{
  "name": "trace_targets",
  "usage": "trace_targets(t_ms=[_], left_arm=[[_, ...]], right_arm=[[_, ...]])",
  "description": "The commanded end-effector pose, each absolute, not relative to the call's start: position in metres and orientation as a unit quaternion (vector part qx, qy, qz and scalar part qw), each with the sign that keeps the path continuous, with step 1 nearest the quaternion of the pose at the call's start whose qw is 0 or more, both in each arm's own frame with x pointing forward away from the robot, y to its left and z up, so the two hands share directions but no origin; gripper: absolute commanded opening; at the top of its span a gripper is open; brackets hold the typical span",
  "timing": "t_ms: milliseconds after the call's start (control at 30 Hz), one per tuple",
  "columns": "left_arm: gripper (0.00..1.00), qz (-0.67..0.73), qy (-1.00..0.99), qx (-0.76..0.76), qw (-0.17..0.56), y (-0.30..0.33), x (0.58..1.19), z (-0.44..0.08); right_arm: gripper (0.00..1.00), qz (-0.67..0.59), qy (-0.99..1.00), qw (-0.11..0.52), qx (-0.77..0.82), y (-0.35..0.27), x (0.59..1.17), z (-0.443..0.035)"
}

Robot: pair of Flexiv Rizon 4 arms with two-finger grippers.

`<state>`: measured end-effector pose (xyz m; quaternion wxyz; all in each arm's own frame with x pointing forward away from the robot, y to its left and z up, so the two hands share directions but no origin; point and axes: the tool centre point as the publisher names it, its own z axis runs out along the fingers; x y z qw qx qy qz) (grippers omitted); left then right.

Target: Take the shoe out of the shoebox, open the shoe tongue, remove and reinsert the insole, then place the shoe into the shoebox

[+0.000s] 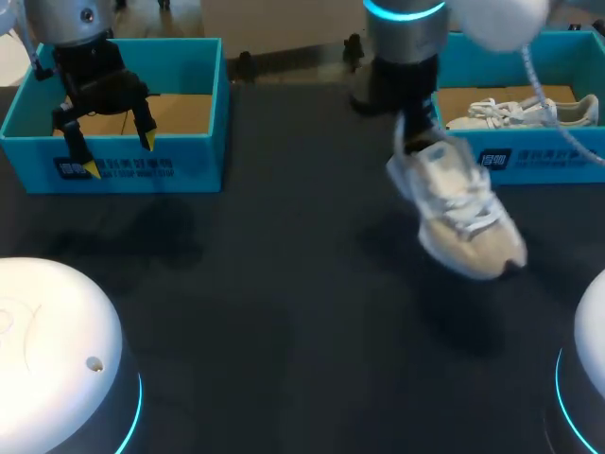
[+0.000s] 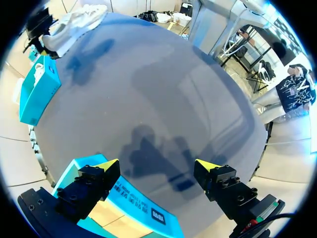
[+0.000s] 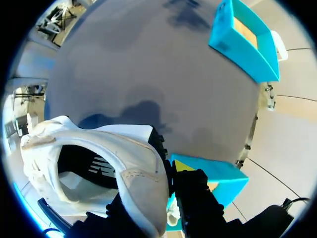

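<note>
A white and beige sneaker (image 1: pixel 460 210) hangs above the dark table, toe tilted down toward the front, just in front of the right teal shoebox (image 1: pixel 501 161). My right gripper (image 1: pixel 416 132) is shut on its heel collar. In the right wrist view the sneaker (image 3: pixel 99 158) shows its open mouth, and the collar is pinched at my right gripper (image 3: pixel 167 171). My left gripper (image 1: pixel 106 142) stands open just in front of the left teal shoebox (image 1: pixel 142 168), with nothing between its fingers (image 2: pixel 110 167). That shoebox (image 2: pixel 131 208) lies just behind it.
A second white sneaker (image 1: pixel 520 113) lies inside the right shoebox. The left shoebox shows only its bare cardboard floor. Two white round arm bases (image 1: pixel 52 350) sit at the near corners. Dark table (image 1: pixel 284 284) stretches between the boxes and the bases.
</note>
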<state>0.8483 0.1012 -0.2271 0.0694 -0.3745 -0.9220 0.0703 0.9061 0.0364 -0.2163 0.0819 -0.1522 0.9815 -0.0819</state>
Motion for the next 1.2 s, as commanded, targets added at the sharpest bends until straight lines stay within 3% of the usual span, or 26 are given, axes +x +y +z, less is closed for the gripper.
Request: trace_targets(t_ms=[33,233,600,1200], left_arm=[[1.0,0.069,-0.922,-0.375,0.069,0.102,0.848,-0.226],[1.0,0.069,-0.922,-0.375,0.069,0.102,0.848,-0.226],[1.0,0.07,-0.925,-0.365,0.074,0.102,0.847,-0.227],[1.0,0.029,-0.97,0.226,0.086,0.137,0.881,-0.211]], right_arm=[[0.0,-0.06,0.981,0.084,-0.162,-0.013,0.919,-0.192],[0.0,-0.081,0.983,0.084,-0.143,-0.036,0.939,-0.167],[0.0,-0.081,0.983,0.084,-0.143,-0.036,0.939,-0.167],[0.0,-0.089,0.987,0.087,-0.103,-0.123,1.013,-0.14]])
